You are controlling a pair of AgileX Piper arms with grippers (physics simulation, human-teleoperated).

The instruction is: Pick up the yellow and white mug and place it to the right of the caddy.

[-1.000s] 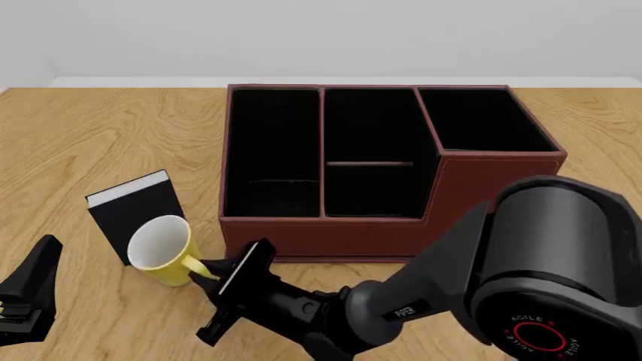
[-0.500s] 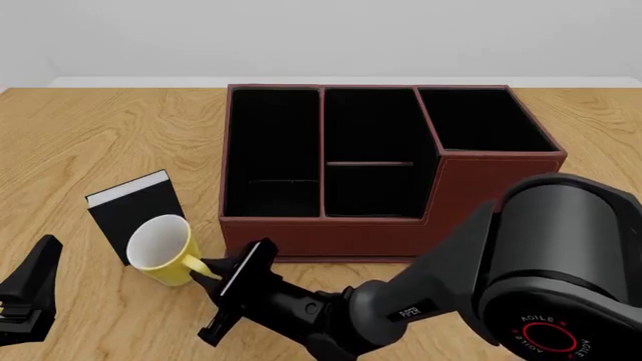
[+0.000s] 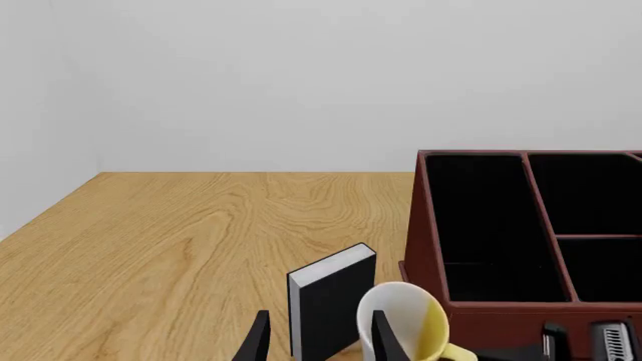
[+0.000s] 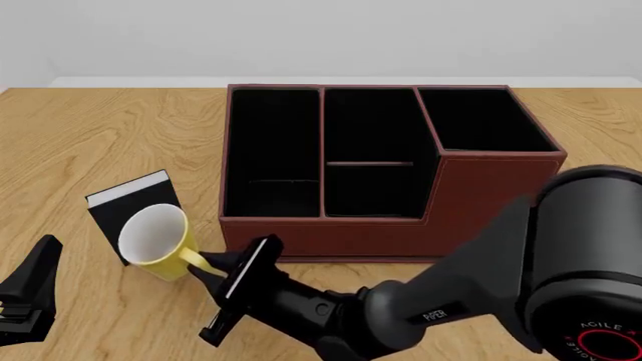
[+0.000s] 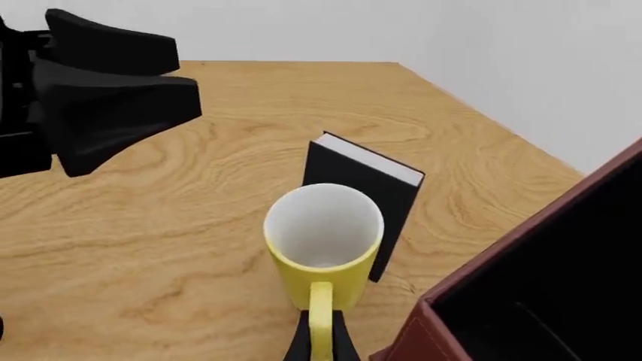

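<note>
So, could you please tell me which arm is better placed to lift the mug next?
The right. Its pincer is closed on the handle of the yellow and white mug, which is tipped beside the book. The left pincer sits apart near the table edge, holding nothing.

One yellow and white mug (image 4: 153,241) is showing on the table (image 4: 110,135). One caddy (image 4: 386,169) is standing there, and four black-lined compartments are counting within it: one long at the left, two in the middle column, one in the taller right corner, and none further visible. One black book (image 4: 125,210) with white page edges is standing by. Two arms are appearing, each carrying one gripper: the left gripper (image 4: 25,301) and the right gripper (image 4: 236,286).
</note>
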